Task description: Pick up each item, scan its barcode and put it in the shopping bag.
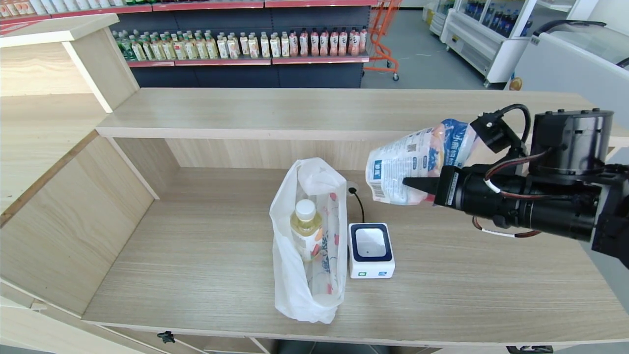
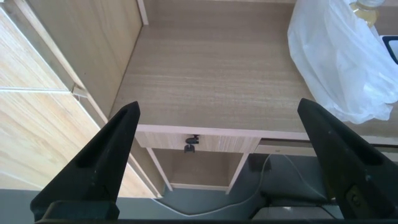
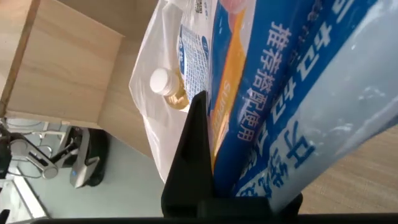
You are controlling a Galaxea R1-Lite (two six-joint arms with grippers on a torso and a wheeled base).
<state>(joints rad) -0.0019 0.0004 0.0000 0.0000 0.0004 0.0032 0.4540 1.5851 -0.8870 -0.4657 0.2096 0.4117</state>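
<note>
My right gripper [image 1: 421,186] is shut on a white and blue snack packet [image 1: 417,160], held in the air above and to the right of the barcode scanner [image 1: 371,250]. The packet's barcode end points down and to the left. The packet [image 3: 292,106] shows close up in the right wrist view, pinched beside a dark finger [image 3: 196,155]. A white plastic shopping bag [image 1: 307,241] stands open left of the scanner with a bottle of yellow drink [image 1: 306,228] inside. My left gripper [image 2: 221,155] hangs open beyond the counter's front edge, the bag [image 2: 342,62] off to one side.
The wooden counter [image 1: 467,285] has a raised back ledge [image 1: 295,110] and a side wall [image 1: 73,216] on the left. A cable [image 1: 360,204] runs from the scanner to the back. Store shelves of bottles [image 1: 241,44] stand behind.
</note>
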